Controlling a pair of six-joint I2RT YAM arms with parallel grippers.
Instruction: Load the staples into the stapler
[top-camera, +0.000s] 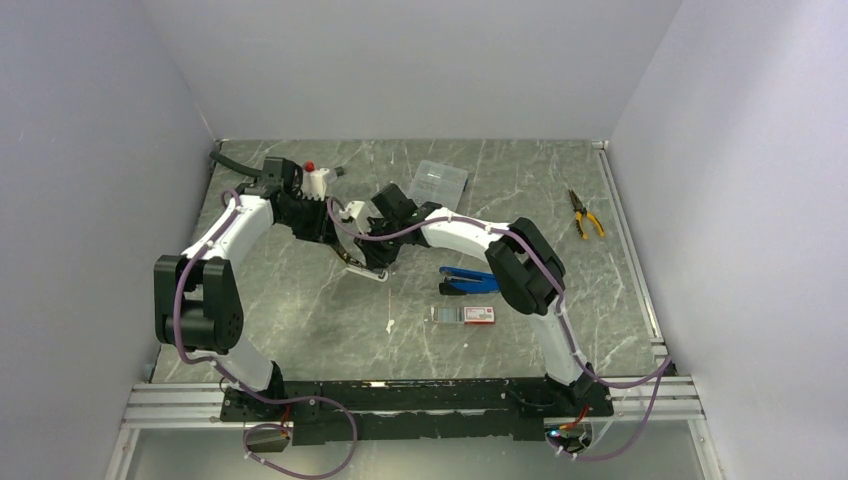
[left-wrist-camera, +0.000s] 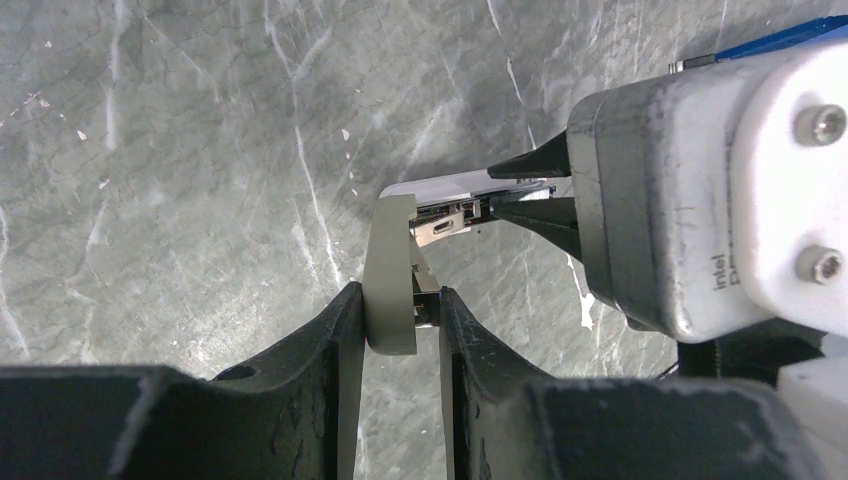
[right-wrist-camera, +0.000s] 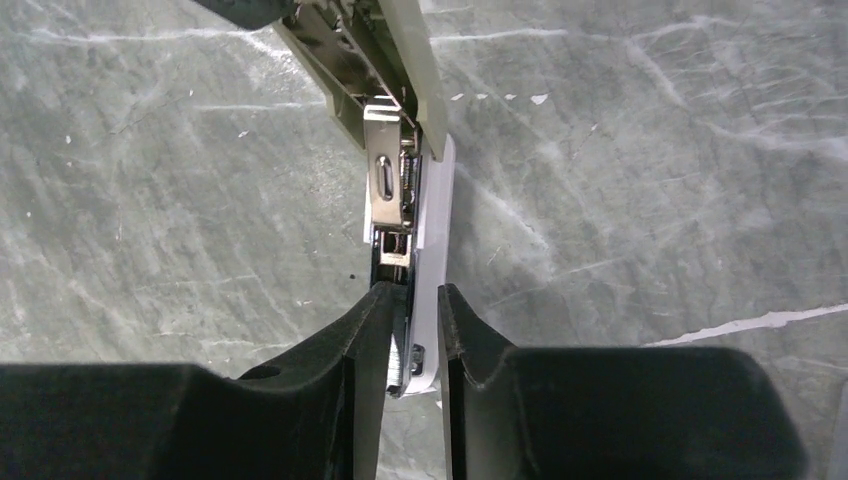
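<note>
Stapler (left-wrist-camera: 392, 270) held over the table (top-camera: 300, 320), between both arms. That is the picture, left of centre in the overhead view. Left gripper (left-wrist-camera: 400, 305) is clenched on the olive-grey top arm (left-wrist-camera: 388, 240), one finger on each side of it with a sliver of metal pinched in alongside. Right gripper (right-wrist-camera: 412, 300) comes in from the other end and is at the white base (right-wrist-camera: 437, 230), its dark fingers part open around that and the metal piece beside it. Between the two grippers the stapler is hinged open, with olive arm and white base splayed at an angle. The silvery magazine (right-wrist-camera: 383, 180) with its oval slot lies bare in the gap. From the left wrist camera, the right wrist's grey camera housing (left-wrist-camera: 690, 190) fills the right side, very close. And the staples (top-camera: 447, 314) — not in hand. They sit in the dark grey tray poking out of the left end of the small white box (top-camera: 482, 314) with the red end. The box lies flat on the marble-patterned table, nearer the arm bases and well apart from the stapler, to its right; the strips are too small to pick out singly. Just behind the box lies a blue-and-black tool (top-camera: 468, 280), partly under the right arm; what it is I cannot tell. On the far side there is a clear compartment case (top-camera: 438, 182), and yellow-handled pliers (top-camera: 585, 215) lie toward the right edge. A small white item with a red cap (top-camera: 314, 180) stands behind the left arm.
</note>
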